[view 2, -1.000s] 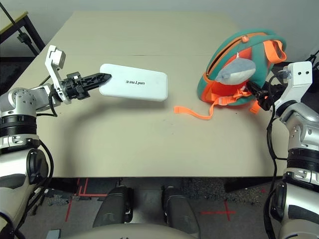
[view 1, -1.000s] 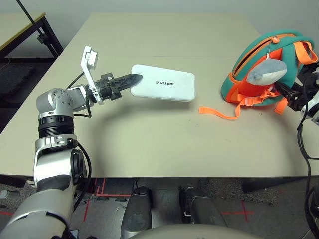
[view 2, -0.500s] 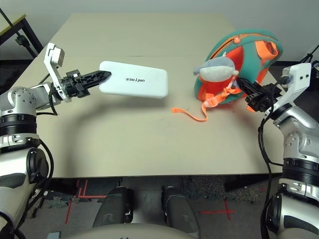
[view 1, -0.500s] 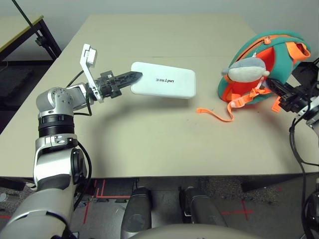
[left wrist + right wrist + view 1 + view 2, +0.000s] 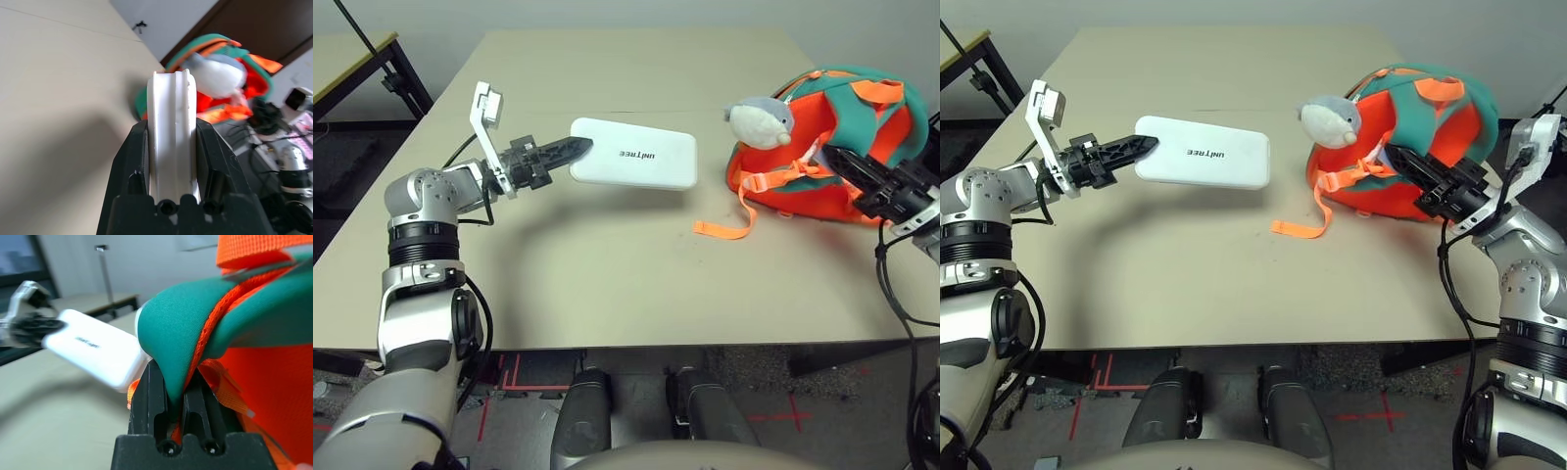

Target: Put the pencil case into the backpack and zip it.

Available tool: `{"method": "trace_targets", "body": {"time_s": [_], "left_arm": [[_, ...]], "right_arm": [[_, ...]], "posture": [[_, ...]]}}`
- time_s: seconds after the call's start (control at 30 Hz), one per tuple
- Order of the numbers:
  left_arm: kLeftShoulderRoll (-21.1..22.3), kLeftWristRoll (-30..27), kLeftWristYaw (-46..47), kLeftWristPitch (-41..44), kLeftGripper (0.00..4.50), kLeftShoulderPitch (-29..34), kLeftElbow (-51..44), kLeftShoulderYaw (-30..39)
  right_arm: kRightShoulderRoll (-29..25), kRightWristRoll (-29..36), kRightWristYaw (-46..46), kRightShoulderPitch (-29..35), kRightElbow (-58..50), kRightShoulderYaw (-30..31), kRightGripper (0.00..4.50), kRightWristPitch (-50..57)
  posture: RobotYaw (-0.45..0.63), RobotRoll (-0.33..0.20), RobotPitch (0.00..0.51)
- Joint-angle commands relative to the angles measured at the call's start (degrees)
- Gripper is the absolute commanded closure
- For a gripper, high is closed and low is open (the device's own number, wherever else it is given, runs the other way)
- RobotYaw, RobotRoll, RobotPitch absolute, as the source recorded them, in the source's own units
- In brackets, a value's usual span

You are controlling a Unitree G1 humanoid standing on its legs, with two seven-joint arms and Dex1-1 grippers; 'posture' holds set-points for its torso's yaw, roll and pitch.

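From the head cameras, the left gripper (image 5: 576, 150) has the pencil case (image 5: 633, 153) pinched by its short end, jaws clamped on the near edge, holding it out flat above the table (image 5: 607, 264) on the robot's left side, its shadow falling on the surface beneath. Over on the right, the backpack (image 5: 847, 147) sits on the table with its orange side toward the camera, teal showing along the top and the back. The plush fish charm (image 5: 760, 117) perches at the bag's upper left corner, and an orange strap (image 5: 722, 225) trails loose onto the table, pointing toward the case. The right gripper (image 5: 1408, 164) reaches in from the right edge, its black fingers buried in the bag's fabric. Case and bag are well apart, with bare table between them. Now the left wrist camera: the two black fingers (image 5: 134, 161) squeeze the white case (image 5: 171, 122) edge-on between them, and beyond it the backpack (image 5: 244, 83) and the grey fish (image 5: 217, 76) sit in the distance. And the right wrist camera: jaws narrow, gripping a fold of teal fabric (image 5: 186, 320) with orange trim, the pencil case (image 5: 95, 350) hanging in the air beyond.
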Motion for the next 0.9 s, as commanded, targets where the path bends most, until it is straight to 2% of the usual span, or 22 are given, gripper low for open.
{"method": "trace_targets", "body": {"time_s": [0.03,0.27,0.37,0.53,0.6,0.8,0.9], "left_arm": [[2.3,0.3,-1.4,-2.0,3.28,-1.9,2.2,0.7],[7.1,0.2,-3.4,-3.0,3.3,-4.4,5.8,0.9],[8.3,0.2,-5.1,-2.5,3.3,-5.8,5.3,-0.4],[9.3,-0.1,-9.5,-1.1,3.3,-7.4,0.9,-4.1],[9.5,-0.3,-10.3,-0.7,3.3,-7.7,0.0,-4.7],[11.3,-0.2,-14.0,-0.7,3.3,-12.2,-13.0,-10.5],[11.3,2.2,-14.8,-4.0,3.3,-14.4,-15.3,-13.7]], "right_arm": [[-1.1,5.3,3.0,-0.7,-6.2,-1.7,4.48,0.7],[-2.1,11.1,4.9,1.6,-11.6,-3.0,4.48,4.3],[-3.7,14.7,6.9,5.1,-13.8,-3.4,4.48,7.9],[-5.4,12.6,9.9,11.6,-12.5,-1.4,4.48,9.5],[-5.5,12.2,10.2,12.3,-12.2,-1.3,4.48,9.4],[-5.1,11.7,9.1,13.9,-12.6,-0.8,4.48,9.8],[-4.6,11.7,8.6,14.1,-12.8,-0.3,4.48,9.8]], "posture": [[0.13,0.0,0.066],[0.13,0.0,0.068],[0.13,0.0,0.072],[0.13,0.0,0.074],[0.13,0.0,0.074],[0.12,0.0,0.069],[0.12,0.0,0.068]]}}
